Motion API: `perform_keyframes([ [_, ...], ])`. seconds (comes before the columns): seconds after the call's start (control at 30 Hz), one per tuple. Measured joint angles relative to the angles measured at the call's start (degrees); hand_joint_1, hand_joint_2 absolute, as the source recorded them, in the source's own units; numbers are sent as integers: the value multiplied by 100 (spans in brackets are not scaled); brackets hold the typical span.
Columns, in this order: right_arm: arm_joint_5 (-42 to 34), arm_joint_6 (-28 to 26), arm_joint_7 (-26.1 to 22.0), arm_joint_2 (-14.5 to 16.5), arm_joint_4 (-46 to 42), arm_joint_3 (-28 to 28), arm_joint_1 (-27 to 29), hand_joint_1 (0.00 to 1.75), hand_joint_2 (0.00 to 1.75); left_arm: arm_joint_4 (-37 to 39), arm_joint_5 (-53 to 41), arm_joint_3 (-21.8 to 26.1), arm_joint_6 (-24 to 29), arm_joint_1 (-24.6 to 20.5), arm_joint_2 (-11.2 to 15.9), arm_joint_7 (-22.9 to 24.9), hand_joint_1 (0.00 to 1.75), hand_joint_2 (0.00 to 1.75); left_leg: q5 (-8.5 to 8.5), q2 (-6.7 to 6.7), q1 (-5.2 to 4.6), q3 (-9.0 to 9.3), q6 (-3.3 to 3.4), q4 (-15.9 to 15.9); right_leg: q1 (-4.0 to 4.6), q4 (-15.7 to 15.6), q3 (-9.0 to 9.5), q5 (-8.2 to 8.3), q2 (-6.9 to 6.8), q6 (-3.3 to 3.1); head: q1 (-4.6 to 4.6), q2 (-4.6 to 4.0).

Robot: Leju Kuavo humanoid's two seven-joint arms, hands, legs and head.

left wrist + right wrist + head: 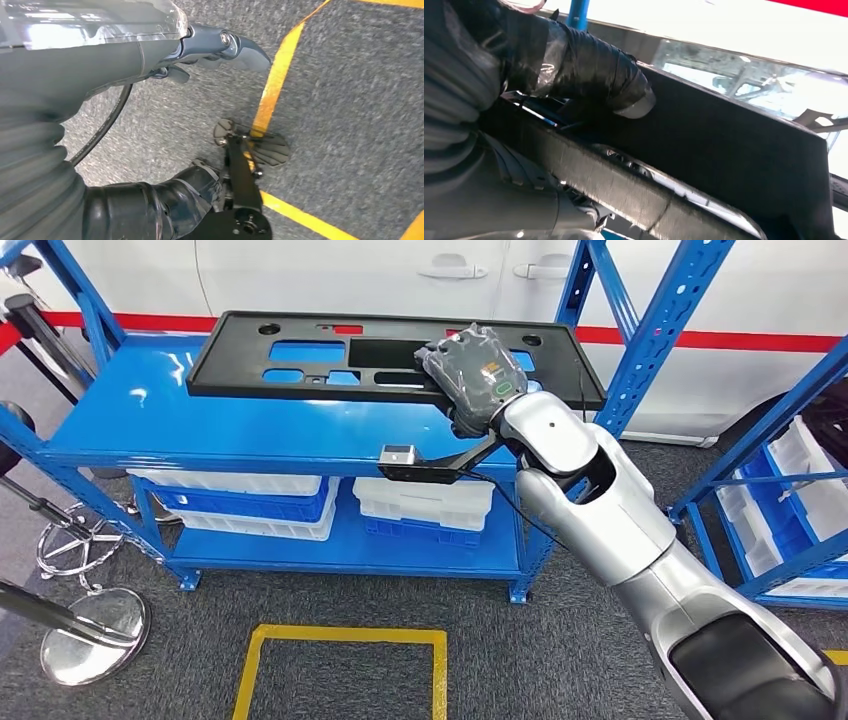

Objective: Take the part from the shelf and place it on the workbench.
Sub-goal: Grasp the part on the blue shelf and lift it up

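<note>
Currently the part (330, 358), a long flat black panel with several cut-outs, is held up by the right hand just above the top level of the blue shelf (150, 410), occupying the upper centre of the head view. Its long axis is running across the frame, from the upper left toward the upper right, roughly parallel to the shelf's front edge.

The right hand (472, 368) is holding the right-hand portion of the part, near its front edge, with the silver right arm reaching in from the lower right of the frame. In the right wrist view the thick dark thumb (589, 70) is pressing against the upper face of the black panel (724, 150), while the panel's edge is running diagonally across the frame beneath it. The other fingers are hidden behind the panel, but the hand is clamping the front edge.

The left hand (210, 47) is hanging over the grey carpeted floor, well apart from the shelf, with its fingers loosely extended and holding nothing. The right hand is therefore the nearer one.

Because the hold is off-centre, the long part is likely to tip toward its left end during lifting.
</note>
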Motion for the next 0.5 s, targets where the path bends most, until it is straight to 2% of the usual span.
perform_keyframes([
  [0.03, 0, -7, 6, 6, 0, 0, 10, 175, 175, -1, 0, 0, 10, 5, 2, 2, 0, 175, -206, -5, 4, -72, -19, 180, -15, -22, -54, 67, -14, -51, -2, 0],
  [0.07, 0, -16, 12, 11, 0, 0, 20, 175, 175, -1, 0, 0, 19, 4, 2, 4, 0, 175, -485, -8, 16, -164, -30, 471, -19, -24, -115, 128, -22, -87, -3, 0],
  [0.1, 0, -25, 16, 15, 0, 0, 35, 175, 175, -1, -1, 0, 22, 5, 1, 7, 0, 175, -752, -7, 22, -266, -46, 841, -16, -16, -191, 183, -24, -111, -4, 0],
  [0.13, 0, -32, 18, 17, 0, 0, 55, 175, 175, -1, -1, 0, 23, 5, 0, 9, 0, 175, -933, -7, 28, -345, -63, 1206, -12, -2, -271, 236, -28, -114, -4, 0],
  [0.17, 0, -37, 19, 17, 0, 0, 78, 175, 175, -1, -1, -1, 24, 4, -1, 10, 0, 175, -990, -7, 35, -375, -81, 1464, -10, 14, -351, 286, -32, -107, -4, 0],
  [0.2, 0, -39, 19, 17, 0, 0, 100, 175, 175, -1, -1, -2, 25, 2, -1, 11, 0, 175, -921, -6, 44, -325, -97, 1555, -12, 34, -433, 335, -36, -94, -4, 0],
  [0.23, 0, -40, 19, 17, 0, 0, 117, 175, 175, -3, 0, -2, 26, 1, 2, 11, 0, 175, -761, -6, 57, -166, -109, 1422, -19, 64, -518, 380, -38, -74, -5, 0],
  [0.27, 0, -41, 19, 17, -1, -1, 126, 175, 175, -4, 0, -2, 27, -2, 5, 11, 0, 175, -602, -5, 72, 78, -119, 1117, -29, 102, -600, 418, -39, -46, -6, 0],
  [0.33, 0, -44, 20, 17, -10, -10, 133, 175, 175, -8, 0, -2, 28, -11, 9, 11, 0, 175, -535, -20, 70, 588, -112, 373, -30, 189, -741, 485, -38, 26, -4, 0],
  [0.37, 0, -47, 22, 18, -14, -15, 135, 175, 175, -9, 0, -1, 28, -11, 9, 10, 0, 175, -584, -32, 60, 719, -93, 137, -25, 214, -779, 521, -38, 64, -3, 0],
  [0.4, 0, -56, 24, 19, -19, -20, 136, 175, 175, -9, -1, -1, 28, -11, 9, 11, 0, 175, -631, -46, 40, 763, -61, 29, -17, 221, -802, 564, -39, 103, -2, 0],
  [0.47, 0, -74, 22, 19, -20, -21, 140, 175, 175, -10, -1, -1, 28, -7, 6, 11, 0, 175, -564, -44, 33, 703, 32, 2, -24, 218, -826, 631, -34, 176, 2, 0],
  [0.5, 0, -83, 21, 18, -21, -22, 139, 175, 175, -10, -1, -2, 28, -11, 2, 13, 0, 175, -507, -32, 36, 661, 88, -4, -33, 258, -857, 567, -26, 206, 3, 0],
])
